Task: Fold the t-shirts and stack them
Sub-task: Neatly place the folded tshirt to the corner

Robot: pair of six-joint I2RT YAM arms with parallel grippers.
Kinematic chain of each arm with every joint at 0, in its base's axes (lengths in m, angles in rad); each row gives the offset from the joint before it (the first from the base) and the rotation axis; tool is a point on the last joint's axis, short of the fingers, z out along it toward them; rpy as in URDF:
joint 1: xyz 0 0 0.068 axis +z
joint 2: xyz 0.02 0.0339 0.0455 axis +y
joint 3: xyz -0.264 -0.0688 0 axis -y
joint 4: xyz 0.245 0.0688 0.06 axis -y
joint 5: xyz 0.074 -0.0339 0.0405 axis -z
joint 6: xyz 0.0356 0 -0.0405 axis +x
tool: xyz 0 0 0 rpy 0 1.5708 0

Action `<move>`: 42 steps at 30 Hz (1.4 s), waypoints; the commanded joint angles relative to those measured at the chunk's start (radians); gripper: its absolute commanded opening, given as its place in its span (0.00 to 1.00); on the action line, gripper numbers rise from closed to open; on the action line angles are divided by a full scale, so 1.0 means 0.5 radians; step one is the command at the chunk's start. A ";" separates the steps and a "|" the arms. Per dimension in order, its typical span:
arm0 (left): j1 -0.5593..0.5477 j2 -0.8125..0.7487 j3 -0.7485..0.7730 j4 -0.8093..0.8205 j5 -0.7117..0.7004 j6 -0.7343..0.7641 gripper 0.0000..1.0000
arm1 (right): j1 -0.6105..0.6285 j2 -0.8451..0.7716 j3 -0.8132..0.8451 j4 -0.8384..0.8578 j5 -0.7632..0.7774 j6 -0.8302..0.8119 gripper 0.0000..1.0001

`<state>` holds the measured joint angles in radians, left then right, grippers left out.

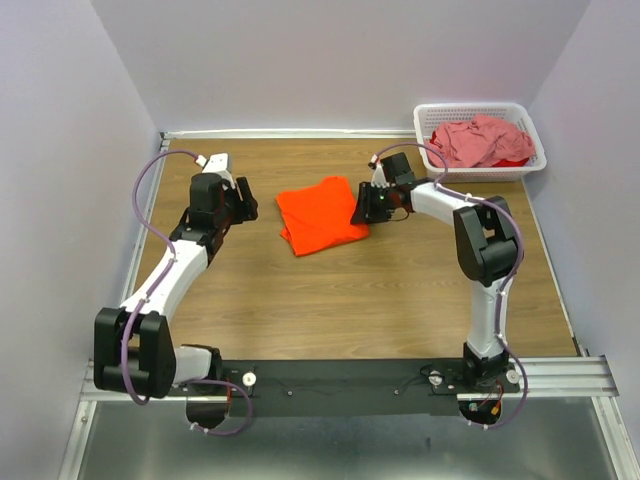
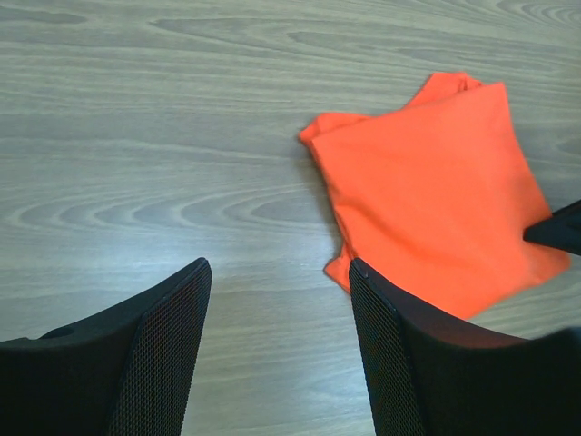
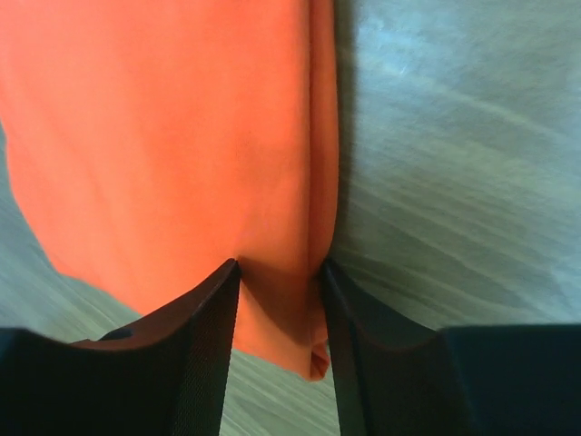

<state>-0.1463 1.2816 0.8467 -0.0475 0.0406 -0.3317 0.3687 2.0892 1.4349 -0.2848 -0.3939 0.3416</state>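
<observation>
Wood-grain table point(image 1: 400, 290) between lilac walls point(image 1: 330, 60), right gripper point(image 3: 280, 291) pinching orange t-shirt point(image 1: 320, 212), left gripper point(image 2: 278, 268) spread wide.

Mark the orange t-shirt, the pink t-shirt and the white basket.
orange t-shirt point(image 1: 320, 213): top external view, middle of the folded cloth.
pink t-shirt point(image 1: 480, 140): top external view, crumpled heap in the basket.
white basket point(image 1: 485, 173): top external view, near wall.

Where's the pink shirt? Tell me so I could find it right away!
Look at the wooden table, then its far right corner, where a white basket sits. The pink shirt lies crumpled inside it. The orange shirt lies folded on the wood instead.
</observation>
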 commanded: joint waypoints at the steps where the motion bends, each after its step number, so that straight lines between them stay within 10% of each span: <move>1: -0.011 -0.084 -0.031 0.012 -0.149 0.077 0.70 | 0.057 0.062 0.005 -0.167 0.094 -0.063 0.40; 8: -0.011 -0.167 -0.104 0.064 -0.173 0.099 0.70 | 0.021 -0.187 -0.237 -0.289 0.596 -0.161 0.00; 27: -0.020 -0.422 -0.129 0.067 -0.275 0.114 0.69 | -0.663 -0.531 -0.548 -0.486 2.036 -0.732 0.01; 42: -0.125 -0.308 -0.141 0.080 -0.293 0.111 0.68 | -1.234 -0.187 -0.127 -0.418 1.987 -0.837 0.01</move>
<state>-0.2047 1.1065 0.7925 -0.0311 -0.0784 -0.2810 -0.1883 1.9442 1.3136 -0.5045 0.5858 -0.0788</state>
